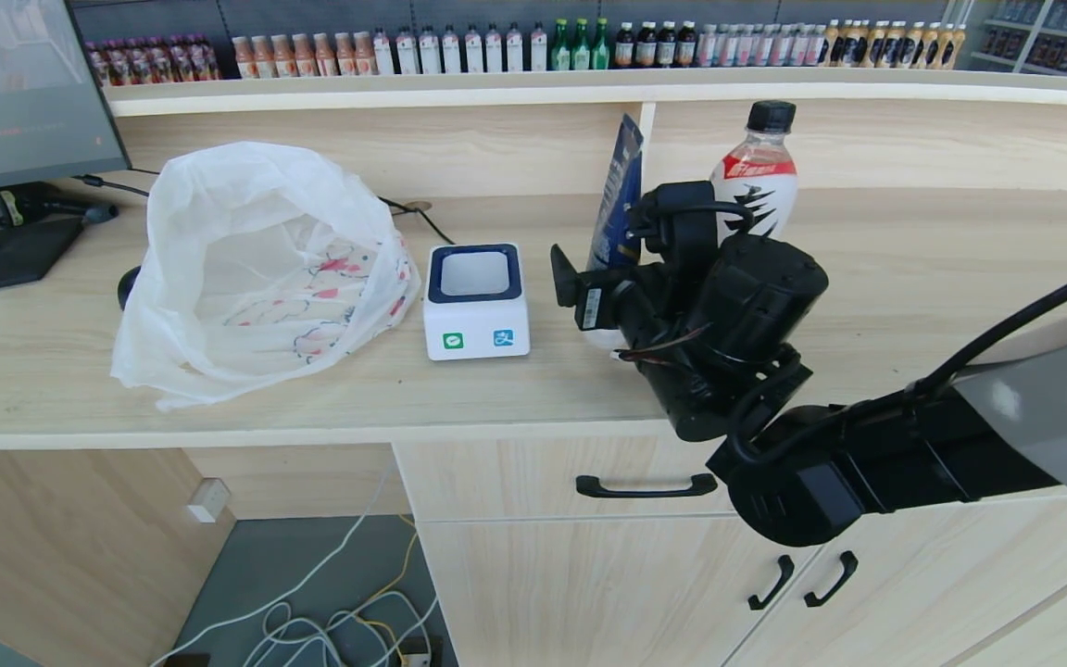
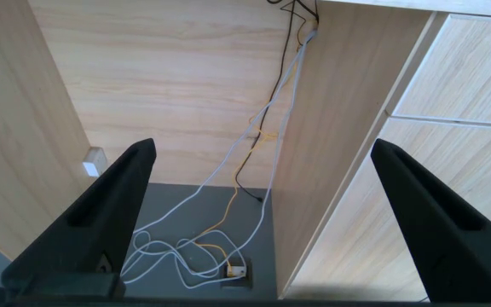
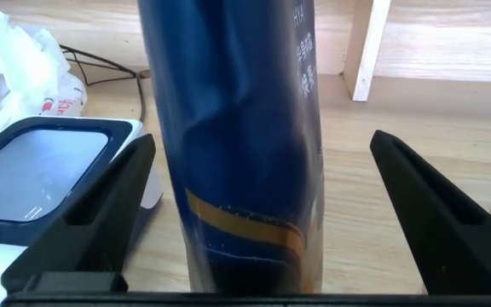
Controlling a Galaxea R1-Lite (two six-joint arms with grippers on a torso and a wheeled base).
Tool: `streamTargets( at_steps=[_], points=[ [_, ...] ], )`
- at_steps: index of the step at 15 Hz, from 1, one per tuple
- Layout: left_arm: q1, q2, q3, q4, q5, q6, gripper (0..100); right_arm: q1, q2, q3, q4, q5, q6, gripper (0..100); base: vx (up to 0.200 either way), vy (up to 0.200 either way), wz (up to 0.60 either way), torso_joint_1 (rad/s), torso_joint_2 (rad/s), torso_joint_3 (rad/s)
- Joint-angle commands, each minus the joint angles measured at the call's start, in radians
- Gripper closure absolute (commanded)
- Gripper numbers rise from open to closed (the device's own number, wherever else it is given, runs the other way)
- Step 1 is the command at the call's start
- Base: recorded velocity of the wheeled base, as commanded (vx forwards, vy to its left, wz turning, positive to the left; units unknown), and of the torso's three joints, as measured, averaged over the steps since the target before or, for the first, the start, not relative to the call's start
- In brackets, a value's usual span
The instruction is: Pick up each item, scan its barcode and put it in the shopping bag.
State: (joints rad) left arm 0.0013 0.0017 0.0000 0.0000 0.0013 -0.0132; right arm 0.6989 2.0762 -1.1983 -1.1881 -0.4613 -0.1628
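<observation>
Pale wood counter (image 1: 913,278) holds shopping bag (image 1: 256,269), scanner (image 1: 476,301), blue pouch (image 3: 237,128); right gripper (image 3: 262,222) gapes around pouch, left gripper (image 2: 262,222) gapes above floor cables (image 2: 194,247); bottle shelf (image 1: 533,46) behind.

The head camera looks forward and down onto the pale wooden counter (image 1: 913,278) from a middle distance. The right wrist camera sits low on the right, very near the tall dark blue foil packet (image 3: 237,145). It shares that packet and the white square scanner box (image 3: 49,170) with the head view. The left wrist camera faces the recess under the counter and shares the loose white and yellow floor cables (image 2: 196,249) with the head view.
</observation>
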Motion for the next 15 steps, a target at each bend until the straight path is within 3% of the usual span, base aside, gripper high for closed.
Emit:
streamTargets(
  at_steps=[1, 9, 10, 15],
  points=[
    [0.000, 0.000, 0.000, 0.000, 0.000, -0.001, 0, 0.001, 0.005, 0.000, -0.001, -0.004, 0.000, 0, 0.000, 0.000, 0.00, 0.000, 0.00, 0.000],
    [0.000, 0.000, 0.000, 0.000, 0.000, -0.001, 0, 0.001, 0.018, -0.010, -0.004, -0.043, 0.003, 0, 0.000, 0.000, 0.00, 0.000, 0.00, 0.000],
    [0.000, 0.000, 0.000, 0.000, 0.000, -0.001, 0, -0.003, 0.018, -0.020, -0.004, -0.043, 0.005, 100, 0.000, 0.000, 0.00, 0.000, 0.00, 0.000],
    [0.000, 0.000, 0.000, 0.000, 0.000, -0.001, 0, -0.007, 0.022, -0.023, -0.004, -0.043, 0.005, 100, 0.000, 0.000, 0.00, 0.000, 0.00, 0.000]
  ],
)
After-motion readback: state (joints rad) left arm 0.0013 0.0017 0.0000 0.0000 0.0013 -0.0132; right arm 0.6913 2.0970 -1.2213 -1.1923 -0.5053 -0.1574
